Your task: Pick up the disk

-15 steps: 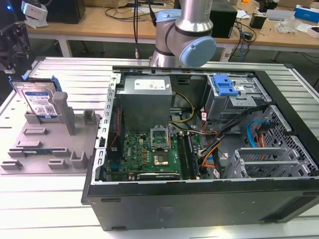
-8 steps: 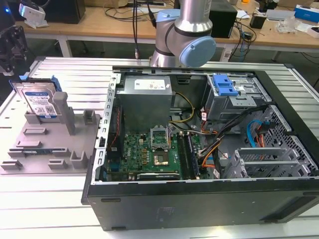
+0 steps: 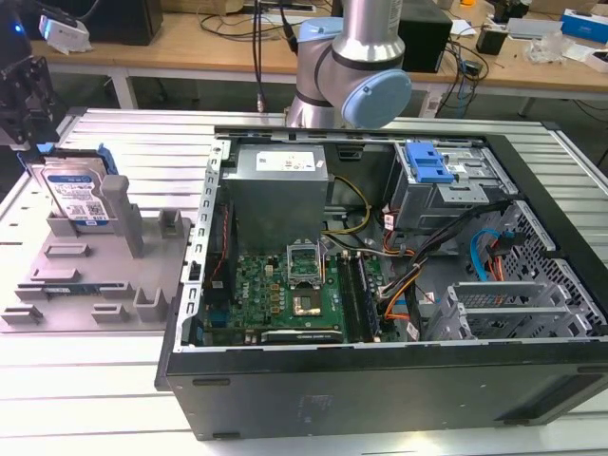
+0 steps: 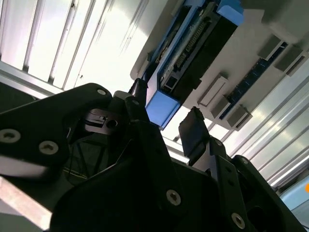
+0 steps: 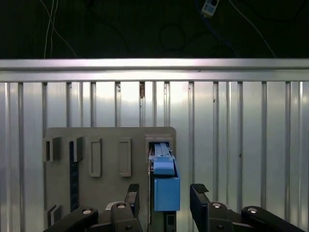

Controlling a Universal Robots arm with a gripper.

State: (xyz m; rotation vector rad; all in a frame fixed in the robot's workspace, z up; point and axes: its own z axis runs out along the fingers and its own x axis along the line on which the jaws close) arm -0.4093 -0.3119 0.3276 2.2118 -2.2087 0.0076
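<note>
- On the exterior view's left I see the black jaws hanging just above the disk (image 3: pixel 74 195). They are spread apart and hold nothing.
- The disk stands on its edge in a slot of a grey plastic holder (image 3: pixel 95 285). It is flat and silver-grey, with a white-and-blue label on its face and a blue plastic rail along its edge.
- In the first wrist view the disk (image 5: pixel 164 166) sits between the two fingers (image 5: pixel 199 193), with a small gap on each side. The second wrist view shows the same: the blue end of the disk (image 4: pixel 161 106) is between the dark fingers (image 4: pixel 193 128).
- A tall grey post (image 3: pixel 119 204) on the holder stands just beside the disk. The holder has more small blocks and empty slots.
- The holder lies on a shiny metal table (image 3: pixel 95 380) with long ribs.
- Next comes a big black computer case (image 3: pixel 380 389), lying open and close against the holder.
- Inside the case I see a grey metal power box (image 3: pixel 280 190), a green board (image 3: pixel 285 290), a blue plastic bracket (image 3: pixel 427 163) and loose orange, blue and black cables (image 3: pixel 446 256).
- The silver arm (image 3: pixel 356 57), with a pale blue round cap, rises behind the case.
</note>
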